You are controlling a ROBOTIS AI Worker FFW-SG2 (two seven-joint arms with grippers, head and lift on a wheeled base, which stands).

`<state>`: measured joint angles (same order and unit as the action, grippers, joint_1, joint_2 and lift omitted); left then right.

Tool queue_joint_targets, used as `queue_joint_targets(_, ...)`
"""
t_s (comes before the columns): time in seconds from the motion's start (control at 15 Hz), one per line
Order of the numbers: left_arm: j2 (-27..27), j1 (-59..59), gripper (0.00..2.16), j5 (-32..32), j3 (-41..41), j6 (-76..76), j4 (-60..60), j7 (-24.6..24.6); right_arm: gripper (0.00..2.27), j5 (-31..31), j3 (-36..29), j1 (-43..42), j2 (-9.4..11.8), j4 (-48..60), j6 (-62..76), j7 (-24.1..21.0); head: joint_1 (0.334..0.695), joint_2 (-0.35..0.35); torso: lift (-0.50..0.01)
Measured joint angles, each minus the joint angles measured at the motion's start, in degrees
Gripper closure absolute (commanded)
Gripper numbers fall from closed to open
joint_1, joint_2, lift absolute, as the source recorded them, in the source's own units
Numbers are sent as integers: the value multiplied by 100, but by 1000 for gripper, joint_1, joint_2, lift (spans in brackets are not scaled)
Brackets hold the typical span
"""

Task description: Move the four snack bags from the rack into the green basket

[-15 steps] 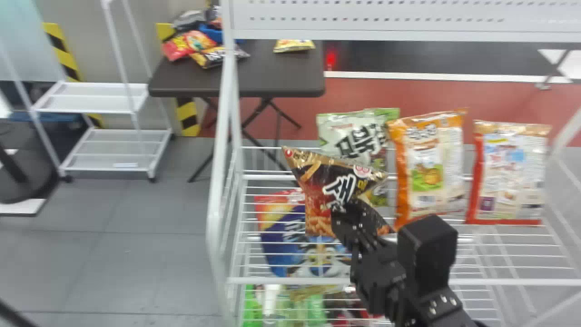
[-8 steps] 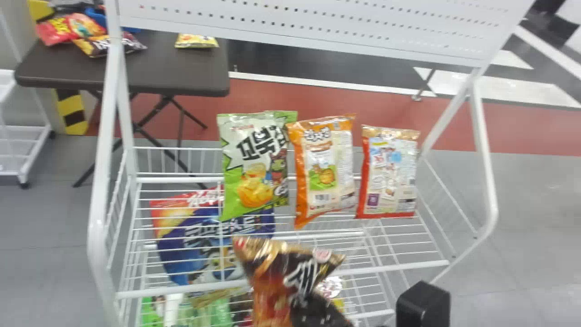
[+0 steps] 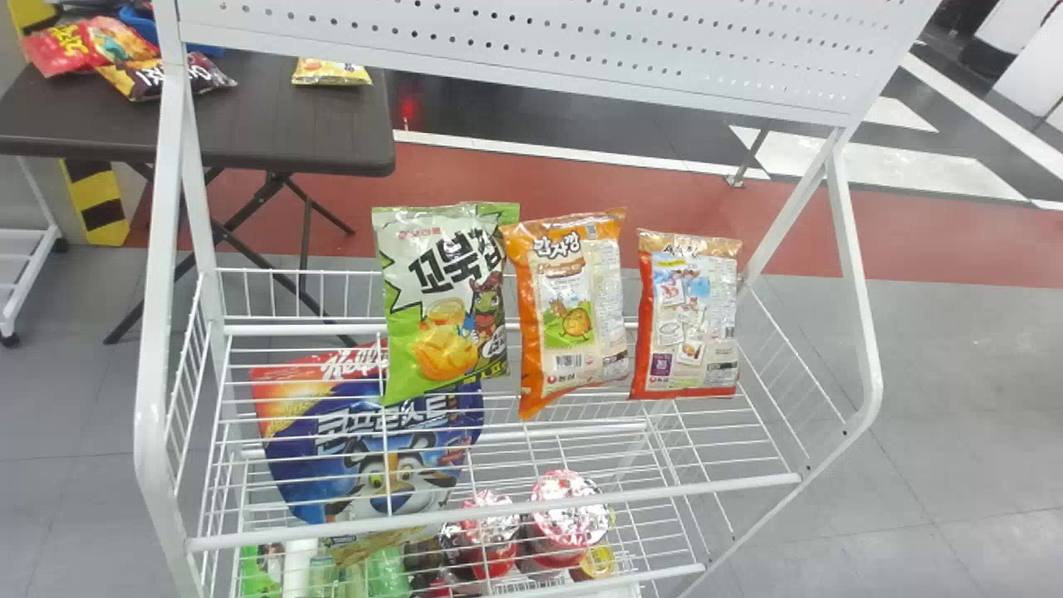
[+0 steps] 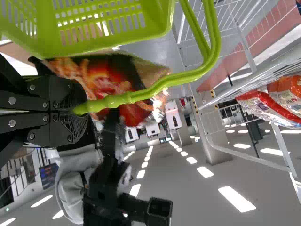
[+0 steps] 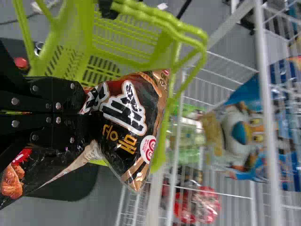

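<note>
Black snack bag sits clamped in the right pincer, long axis aslant, near the green basket, whose handle the left pincer grips.

In your head view, the green snack bag partly hides the blue bag near eight o'clock; the edge crops your dark table at ten.

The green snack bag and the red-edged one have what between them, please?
The orange snack bag is between them, as the head view shows.
</note>
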<state>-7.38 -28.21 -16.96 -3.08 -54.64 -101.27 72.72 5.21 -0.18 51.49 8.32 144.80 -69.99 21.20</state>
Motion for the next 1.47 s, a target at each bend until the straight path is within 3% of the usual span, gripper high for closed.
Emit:
queue_joint_targets(0.13,0,-1,1848,39,-34,1,-6,-5,1686,0,225,-306,-36,-510,34,-37,695,-350,0)
queue_joint_targets(0.2,0,-3,1848,57,-49,1,-10,-5,1166,12,355,-484,-52,-789,186,-62,695,-350,0)
queue_joint_targets(0.27,0,-11,1848,67,-57,1,-21,-5,238,40,470,-662,-71,-1026,319,-77,695,-350,0)
queue_joint_targets(0.33,0,-27,1848,73,-59,1,-36,-4,-1,60,549,-782,-88,-1167,383,-102,695,-350,0)
queue_joint_targets(0.8,-1,-150,1848,90,-20,-6,-197,-3,49,160,191,-840,-121,-884,423,-97,695,-350,0)
queue_joint_targets(1.07,0,-175,1848,122,-61,-27,-243,-6,60,137,-43,-1107,-301,-909,2393,-630,695,-350,0)
queue_joint_targets(1.47,-7,-262,1848,134,-35,-17,-288,14,66,-45,306,-2899,-332,-2316,4864,-1641,695,-323,0)
